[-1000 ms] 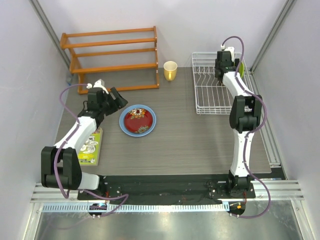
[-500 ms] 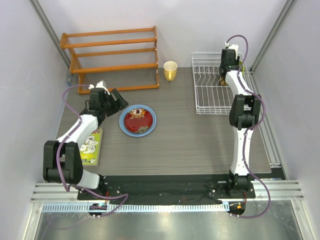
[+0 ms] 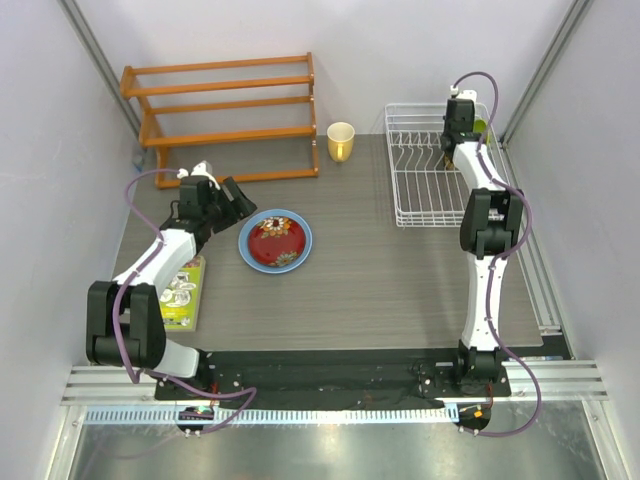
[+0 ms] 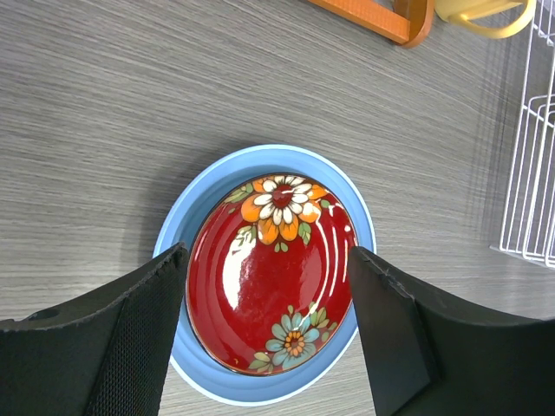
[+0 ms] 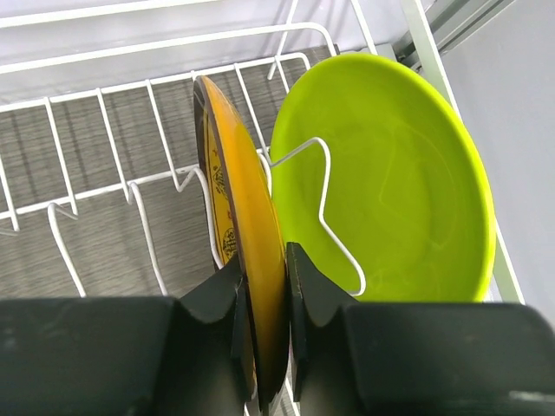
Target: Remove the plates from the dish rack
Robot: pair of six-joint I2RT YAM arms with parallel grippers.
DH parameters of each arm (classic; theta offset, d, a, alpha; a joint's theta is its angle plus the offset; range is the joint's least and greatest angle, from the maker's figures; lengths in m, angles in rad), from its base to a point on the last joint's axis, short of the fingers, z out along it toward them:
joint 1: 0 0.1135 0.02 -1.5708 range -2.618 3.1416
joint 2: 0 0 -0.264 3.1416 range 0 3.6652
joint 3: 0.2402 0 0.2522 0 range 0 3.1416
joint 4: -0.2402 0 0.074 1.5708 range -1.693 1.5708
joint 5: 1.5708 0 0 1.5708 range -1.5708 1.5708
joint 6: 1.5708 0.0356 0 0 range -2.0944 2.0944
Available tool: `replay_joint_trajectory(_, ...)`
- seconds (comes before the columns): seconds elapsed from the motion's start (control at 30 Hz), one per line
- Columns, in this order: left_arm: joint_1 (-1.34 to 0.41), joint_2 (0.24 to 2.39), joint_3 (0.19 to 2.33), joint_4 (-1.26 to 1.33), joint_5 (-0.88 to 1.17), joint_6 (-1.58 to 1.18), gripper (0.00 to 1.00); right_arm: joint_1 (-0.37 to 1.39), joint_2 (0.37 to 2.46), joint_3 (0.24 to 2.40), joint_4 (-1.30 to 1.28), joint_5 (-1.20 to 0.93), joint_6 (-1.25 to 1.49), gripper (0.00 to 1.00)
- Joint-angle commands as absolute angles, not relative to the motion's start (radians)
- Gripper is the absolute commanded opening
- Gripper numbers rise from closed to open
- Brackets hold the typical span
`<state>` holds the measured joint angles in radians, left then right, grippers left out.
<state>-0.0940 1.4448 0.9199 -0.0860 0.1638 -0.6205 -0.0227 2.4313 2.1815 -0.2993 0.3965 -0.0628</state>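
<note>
In the right wrist view my right gripper (image 5: 264, 260) is shut on the rim of the yellow-brown patterned plate (image 5: 238, 182), which stands upright between the dividers of the white wire dish rack (image 5: 87, 195). The lime green plate (image 5: 390, 173) leans just right of it in the rack. From the top view the right gripper (image 3: 452, 140) is at the rack's (image 3: 415, 190) far right end. The red patterned plate (image 4: 269, 286) lies on the light blue plate (image 4: 195, 208) on the table. My left gripper (image 4: 267, 256) hovers open above them, holding nothing.
An orange wooden shelf rack (image 3: 225, 110) stands at the back left, with a yellow cup (image 3: 341, 140) beside it. A flat lime and white patterned item (image 3: 182, 290) lies near the table's left edge. The stacked plates (image 3: 303, 240) sit left of centre.
My right gripper moved toward the far end of the rack and closed on the yellow-brown plate's rim. The left arm shifted slightly and stays open.
</note>
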Motion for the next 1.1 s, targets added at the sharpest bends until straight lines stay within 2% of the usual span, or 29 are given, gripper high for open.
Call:
replay_joint_trajectory(0.0,-0.094,1.431,0.930,-0.041,0.155,-0.618,0.75,-0.002,2.330,2.152,-0.232,0.481,-0.113,0.01)
replay_joint_trajectory(0.27,-0.095,1.385,0.922,-0.058,0.153,-0.609,0.75,0.060,2.145,1.990,-0.080,0.687,-0.209,0.01)
replay_joint_trajectory(0.53,-0.095,1.347,0.911,-0.061,0.182,-0.629,0.77,0.097,1.928,1.829,-0.118,0.735,-0.190,0.02)
replay_joint_trajectory(0.67,-0.097,1.342,0.900,-0.031,0.234,-0.649,0.77,0.173,1.757,1.752,-0.273,0.635,-0.014,0.03)
replay_joint_trajectory(0.77,-0.097,1.354,0.897,-0.005,0.285,-0.673,0.77,0.253,1.675,1.656,-0.316,0.435,0.138,0.04)
replay_joint_trajectory(0.93,-0.103,1.384,0.891,0.095,0.412,-0.725,0.78,0.350,1.592,1.534,-0.275,0.151,0.342,0.06)
replay_joint_trajectory(1.07,-0.107,1.408,0.867,0.218,0.514,-0.797,0.79,0.400,1.578,1.418,-0.167,0.028,0.431,0.07)
